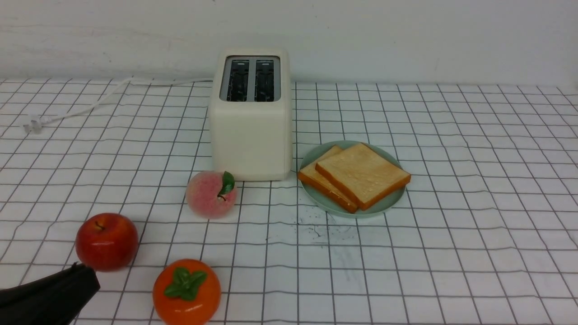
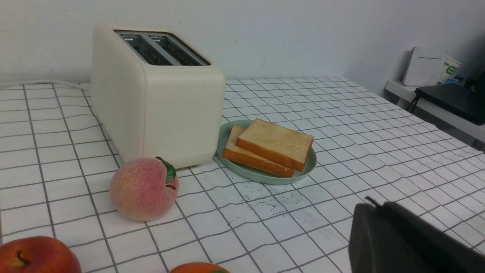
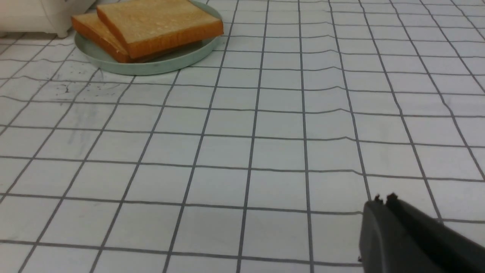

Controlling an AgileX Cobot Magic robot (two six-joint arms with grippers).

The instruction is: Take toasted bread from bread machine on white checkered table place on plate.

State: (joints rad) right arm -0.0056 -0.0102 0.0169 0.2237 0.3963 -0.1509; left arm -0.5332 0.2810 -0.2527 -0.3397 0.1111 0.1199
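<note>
Two slices of toasted bread (image 1: 361,174) (image 2: 274,144) (image 3: 159,22) lie overlapped on the mint-green plate (image 1: 316,198) (image 2: 261,175) (image 3: 147,67), right of the cream bread machine (image 1: 250,131) (image 2: 159,102), whose two slots are empty. All sit on the white checkered table (image 1: 451,216). My left gripper (image 1: 88,271) (image 2: 373,206) is shut with nothing in it, high at the front left near the red apple, far from the plate. My right gripper (image 3: 382,199) is shut and empty over bare cloth, out of the front view.
A peach (image 1: 211,194) (image 2: 144,189) stands in front of the toaster, a red apple (image 1: 107,241) (image 2: 36,256) and an orange persimmon (image 1: 187,291) nearer the front left. The toaster's white cord (image 1: 90,106) trails to the back left. Dark smudges (image 1: 316,230) mark the cloth below the plate.
</note>
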